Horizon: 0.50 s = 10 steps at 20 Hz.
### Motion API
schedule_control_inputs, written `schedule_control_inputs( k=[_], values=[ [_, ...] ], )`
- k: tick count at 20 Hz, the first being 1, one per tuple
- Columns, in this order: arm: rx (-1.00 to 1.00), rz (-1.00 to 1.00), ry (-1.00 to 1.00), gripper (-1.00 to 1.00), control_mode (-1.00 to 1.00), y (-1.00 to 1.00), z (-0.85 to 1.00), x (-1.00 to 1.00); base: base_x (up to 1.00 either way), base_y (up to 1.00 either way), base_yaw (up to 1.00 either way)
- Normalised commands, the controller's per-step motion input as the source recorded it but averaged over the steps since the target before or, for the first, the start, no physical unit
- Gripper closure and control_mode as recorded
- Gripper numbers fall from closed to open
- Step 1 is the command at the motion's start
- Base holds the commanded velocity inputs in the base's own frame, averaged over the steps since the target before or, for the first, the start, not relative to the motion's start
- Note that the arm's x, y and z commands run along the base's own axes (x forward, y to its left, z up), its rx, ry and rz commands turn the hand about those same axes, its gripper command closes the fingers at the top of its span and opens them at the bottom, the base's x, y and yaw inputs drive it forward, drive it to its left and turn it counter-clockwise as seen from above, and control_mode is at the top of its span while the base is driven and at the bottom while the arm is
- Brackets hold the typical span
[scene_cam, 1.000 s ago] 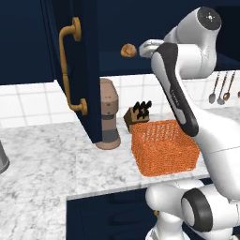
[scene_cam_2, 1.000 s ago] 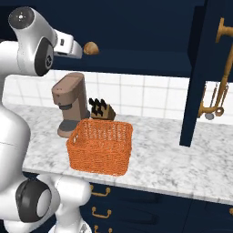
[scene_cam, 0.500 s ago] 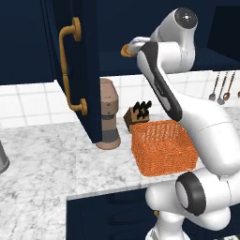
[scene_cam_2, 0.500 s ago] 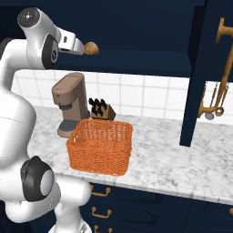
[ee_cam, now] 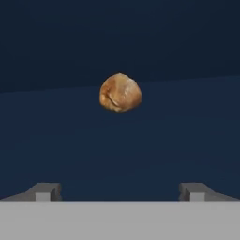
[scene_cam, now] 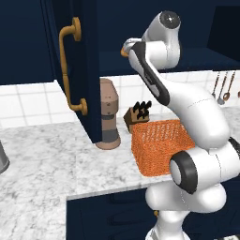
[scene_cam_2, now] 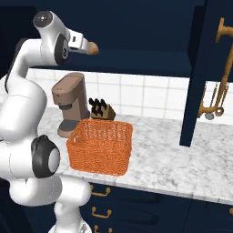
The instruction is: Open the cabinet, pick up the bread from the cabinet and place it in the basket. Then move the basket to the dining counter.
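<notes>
Left base view: cabinet (scene_cam: 75, 70) door swung open, brass handle outward; arm raised to the shelf, bread (scene_cam: 124, 52) just peeking past the wrist toward the shelf's back; basket (scene_cam: 159, 145) set on the worktop (scene_cam: 42, 164) close to the front edge, coffee machine (scene_cam: 108, 115) and knife block (scene_cam: 138, 112) behind it toward the wall. Right base view: bread (scene_cam_2: 93, 48) seen at the tip of the raised hand, above the coffee machine; basket (scene_cam_2: 101, 145) below, empty as far as can be told. Hand view: hand (ee_cam: 120, 191) spread wide, holding nothing, both tips level; bread (ee_cam: 120, 92) centred ahead on the dark shelf, apart from the tips. Judged mid-reach for the bread: next, straight advance until the roll sits between the fingers, then closing. No brands, labels or legible writing anywhere.
</notes>
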Motion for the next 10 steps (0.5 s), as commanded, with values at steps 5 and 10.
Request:
schedule_control_inputs(
  k=[5, 10],
  values=[
    [-0.03, 0.0, 0.03, -1.0, -1.0, 0.02, -0.12, 0.73, 0.0, 0.0, 0.0],
    [0.0, 0.0, 0.0, -1.0, -1.0, 0.03, -0.05, 0.65, 0.0, 0.0, 0.0]
  ],
)
